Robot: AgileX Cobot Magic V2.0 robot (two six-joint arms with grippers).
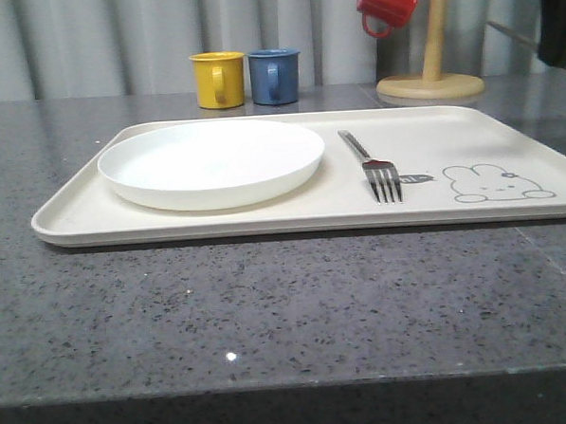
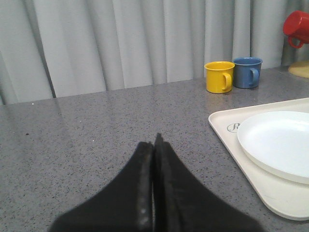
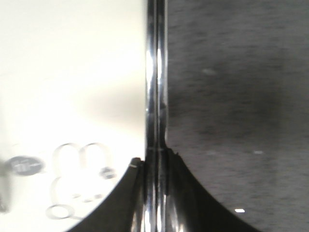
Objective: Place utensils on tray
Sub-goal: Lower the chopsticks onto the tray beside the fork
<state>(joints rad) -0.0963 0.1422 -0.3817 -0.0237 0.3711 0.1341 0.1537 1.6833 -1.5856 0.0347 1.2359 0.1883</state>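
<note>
Gripping a slim shiny metal utensil (image 3: 155, 96), the right gripper (image 3: 155, 162) has its two dark fingers pressed against the shaft from both sides; whether this is the chopsticks or the spoon handle cannot be told from the blurred wrist view. The shaft runs above the line where the tray (image 3: 72, 72) meets the grey counter (image 3: 231, 96), with the rabbit drawing (image 3: 77, 179) close under the gripper.

The left gripper (image 2: 154, 142) is pressed together with nothing between its fingers, hovering over bare counter beside the tray's left edge.

In the front view, the plate (image 1: 211, 163) sits on the left half of the tray (image 1: 264, 218), touching nothing else. The fork (image 1: 372, 166) lies to its right, tines toward the front, just beside the rabbit. Tray room is open right of the fork. Yellow (image 1: 218, 79) and blue (image 1: 274, 76) mugs stand behind the tray, well apart from it; a red mug (image 1: 389, 1) hangs on a wooden stand (image 1: 431, 71).
</note>
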